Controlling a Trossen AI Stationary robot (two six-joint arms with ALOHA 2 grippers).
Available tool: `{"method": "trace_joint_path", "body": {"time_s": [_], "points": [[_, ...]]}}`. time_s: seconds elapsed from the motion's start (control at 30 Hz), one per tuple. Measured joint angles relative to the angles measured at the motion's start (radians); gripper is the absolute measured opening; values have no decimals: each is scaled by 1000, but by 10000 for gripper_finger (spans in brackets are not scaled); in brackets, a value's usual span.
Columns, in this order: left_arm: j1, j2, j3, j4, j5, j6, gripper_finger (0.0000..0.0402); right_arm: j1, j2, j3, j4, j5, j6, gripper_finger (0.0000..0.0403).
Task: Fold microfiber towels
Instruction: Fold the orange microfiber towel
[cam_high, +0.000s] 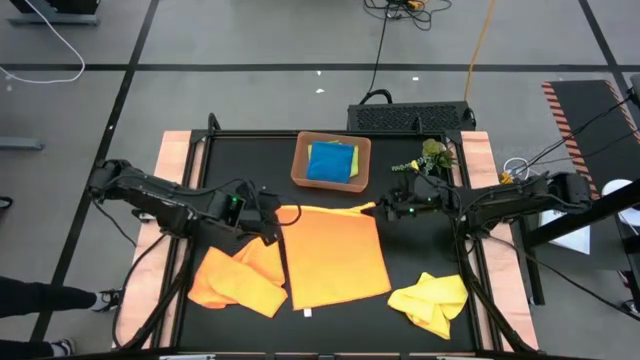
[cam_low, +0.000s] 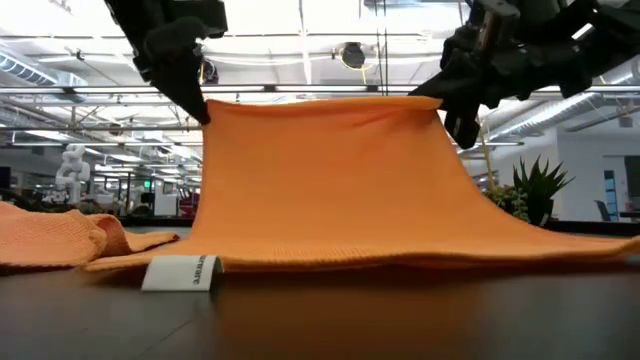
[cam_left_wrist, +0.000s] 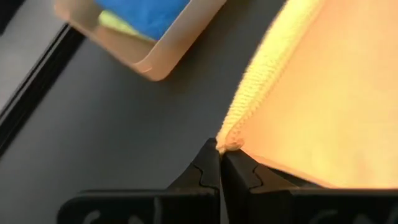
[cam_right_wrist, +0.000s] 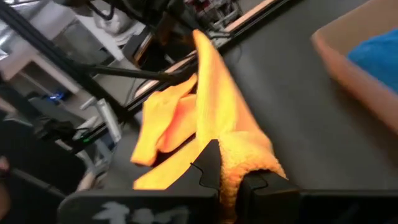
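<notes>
Holding the two far corners of a large square orange microfiber towel (cam_high: 335, 255), both arms have its back edge raised off the black tabletop (cam_high: 420, 250) while its near edge, with a small white label (cam_low: 182, 272), lies flat toward the bottom of the high view. The left gripper (cam_high: 272, 222), left of centre in the high view, is pinched closed on the left corner; its wrist view shows the two fingers (cam_left_wrist: 205, 171) meeting right on the cloth's stitched hem. The right gripper (cam_high: 385, 210), right of centre, is clamped on the other corner, with cloth bunched between its fingers (cam_right_wrist: 208, 165). From table height the towel stands like a taut curtain between them.

This looks like the first fold in hand: the far edge lifted, ready to be carried over toward the near edge. The next move calls for both grippers to travel together toward the bottom of the high view, keeping the edge level and taut, then lower and let go so corners match.

A crumpled orange towel (cam_high: 238, 280) lies at the lower left, a rumpled yellow towel (cam_high: 432, 300) at the lower right, both apart from the grippers. A folded blue towel (cam_high: 331, 162) sits in the shallow brown rectangular tray (cam_high: 300, 160) at upper centre, and a small green plant sprig (cam_high: 432, 155) lies to its right.
</notes>
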Motion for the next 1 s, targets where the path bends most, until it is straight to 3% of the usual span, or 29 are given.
{"method": "trace_joint_path", "body": {"time_s": [0.23,0.43,0.73,1.0], "points": [[-72,13,0,81,30,42,1,51,0,-1,-35,-116,57,0],[-133,91,0,126,72,59,1,102,0,-58,-26,-124,129,0],[-209,191,1,219,151,66,1,178,0,-220,246,-121,315,0],[-269,220,2,260,153,52,1,312,6,-261,266,21,374,0]]}}
